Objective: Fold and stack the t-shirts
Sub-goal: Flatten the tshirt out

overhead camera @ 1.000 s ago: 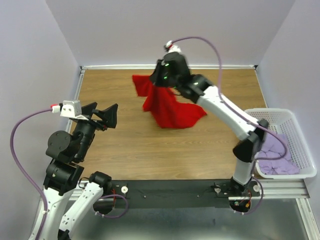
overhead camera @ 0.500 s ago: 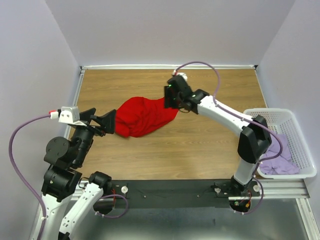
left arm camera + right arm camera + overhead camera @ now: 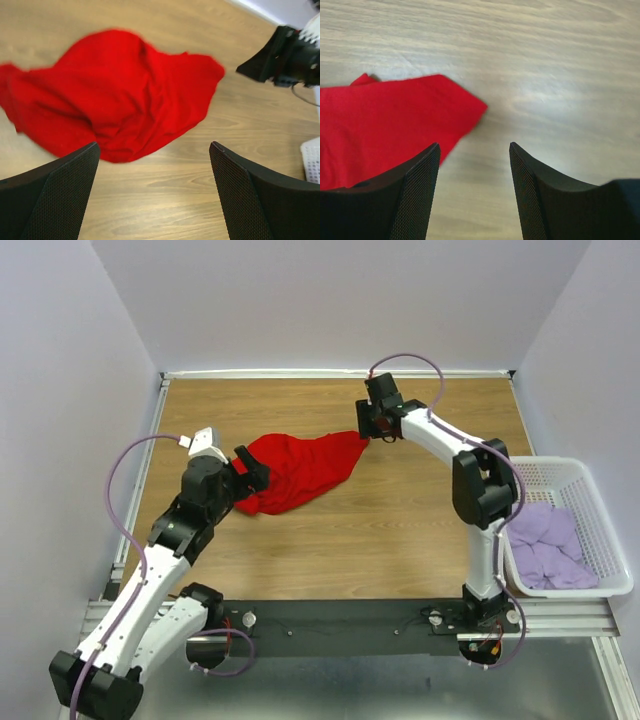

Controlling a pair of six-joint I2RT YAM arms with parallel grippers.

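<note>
The red t-shirt (image 3: 300,468) lies crumpled on the wooden table, left of centre, with one corner pointing right. My left gripper (image 3: 252,470) stands open at its left edge, over the cloth. In the left wrist view the shirt (image 3: 115,95) spreads beyond the wide-open left gripper (image 3: 154,146), with bare wood between the fingers. My right gripper (image 3: 372,430) is open just past the shirt's right corner. In the right wrist view that corner (image 3: 395,120) lies straight ahead of the right gripper (image 3: 474,145), which holds nothing. Pale lilac t-shirts (image 3: 545,545) lie heaped in the basket.
A white lattice basket (image 3: 600,502) stands at the table's right edge, beside the right arm's base. A raised white rail (image 3: 300,373) runs along the table's far edge, and lilac walls close in on three sides. The right gripper's black body (image 3: 280,55) shows in the left wrist view.
The right gripper has opened and let the red shirt fall; the shirt went from hanging to lying on the table. The left arm has reached forward to the shirt's left edge.
</note>
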